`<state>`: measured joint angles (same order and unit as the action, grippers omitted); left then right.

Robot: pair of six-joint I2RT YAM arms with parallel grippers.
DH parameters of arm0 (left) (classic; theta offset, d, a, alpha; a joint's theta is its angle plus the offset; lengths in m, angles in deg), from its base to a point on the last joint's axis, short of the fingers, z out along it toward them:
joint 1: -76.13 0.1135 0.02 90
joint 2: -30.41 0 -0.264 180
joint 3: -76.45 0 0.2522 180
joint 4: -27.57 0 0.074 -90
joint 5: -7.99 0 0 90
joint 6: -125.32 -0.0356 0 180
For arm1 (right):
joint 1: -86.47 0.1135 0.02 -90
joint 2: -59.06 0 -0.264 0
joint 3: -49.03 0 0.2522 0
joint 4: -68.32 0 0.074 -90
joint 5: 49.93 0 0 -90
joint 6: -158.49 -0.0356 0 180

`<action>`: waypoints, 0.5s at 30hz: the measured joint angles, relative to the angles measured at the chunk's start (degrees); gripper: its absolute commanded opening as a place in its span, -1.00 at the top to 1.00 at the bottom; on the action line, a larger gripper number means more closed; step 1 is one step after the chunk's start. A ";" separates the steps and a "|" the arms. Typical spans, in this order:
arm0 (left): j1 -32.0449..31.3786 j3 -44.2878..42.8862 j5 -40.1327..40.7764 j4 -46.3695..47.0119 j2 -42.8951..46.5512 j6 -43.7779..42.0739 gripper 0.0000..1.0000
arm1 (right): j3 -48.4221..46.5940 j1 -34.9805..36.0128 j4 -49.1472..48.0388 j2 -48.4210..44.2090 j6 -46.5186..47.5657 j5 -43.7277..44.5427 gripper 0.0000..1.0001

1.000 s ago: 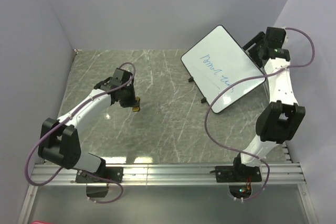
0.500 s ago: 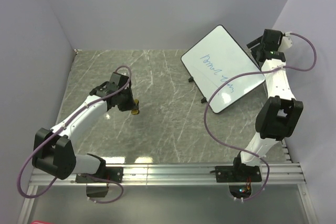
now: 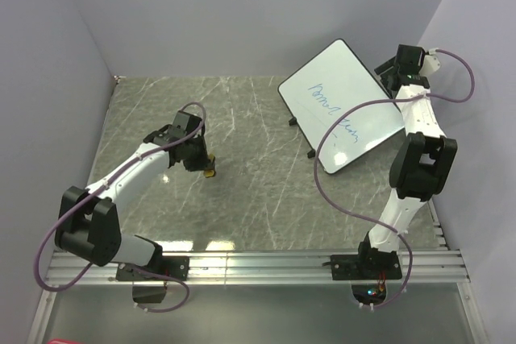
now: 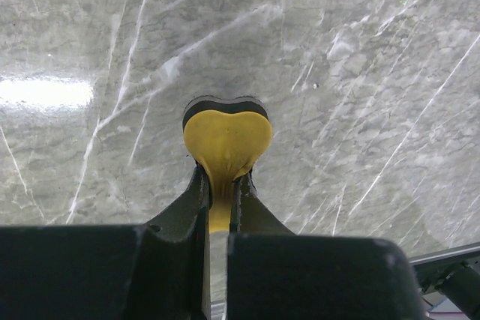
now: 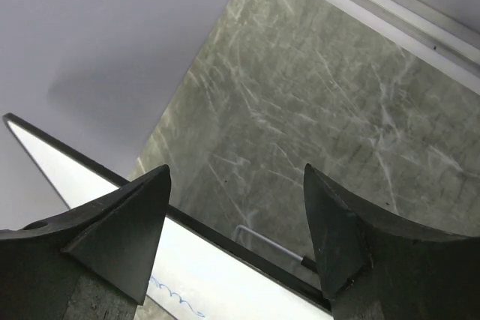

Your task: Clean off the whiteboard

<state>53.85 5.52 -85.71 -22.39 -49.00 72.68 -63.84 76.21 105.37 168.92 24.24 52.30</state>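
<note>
The whiteboard (image 3: pixel 343 105) stands tilted at the back right, white with a thin black rim and blue scribbles on it. In the right wrist view its rim and white face (image 5: pixel 225 271) run across the bottom left. My right gripper (image 3: pixel 387 70) is open and empty just off the board's far right edge; its fingertips (image 5: pixel 142 207) sit over the rim. My left gripper (image 3: pixel 206 164) is shut on a small yellow eraser (image 4: pixel 227 140), held low over the marble tabletop, left of centre and well apart from the board.
Grey marble tabletop (image 3: pixel 242 191) with lilac walls at the back and both sides. The board's black stand feet (image 3: pixel 311 153) rest on the table. A metal rail (image 3: pixel 258 263) runs along the near edge. A thin metal stand leg (image 5: pixel 270 241) shows beyond the board's rim.
My right gripper has come down and swung in toward the board's right edge. My left gripper has shifted slightly near the table's left centre, still holding the eraser.
</note>
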 measured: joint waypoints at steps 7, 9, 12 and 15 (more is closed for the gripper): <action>-0.04 -0.98 -0.11 0.55 -1.81 0.04 0.99 | -0.26 1.92 -0.13 0.07 3.41 -1.46 -0.55; -0.04 -1.68 -0.24 1.05 -2.89 0.00 0.99 | -0.33 3.48 -0.15 0.11 4.48 -2.01 -0.55; -0.04 -3.06 -0.68 1.60 -4.61 -0.13 0.99 | -0.35 6.19 0.50 0.11 5.79 -2.82 -0.55; -0.04 -5.20 -1.14 1.88 -6.86 -0.28 0.99 | -0.33 9.40 0.50 0.17 6.47 -3.91 -0.55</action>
<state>53.81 0.32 -86.85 -20.51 -55.87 72.40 -64.17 85.60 105.87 169.09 30.71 48.39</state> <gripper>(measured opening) 0.081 0.778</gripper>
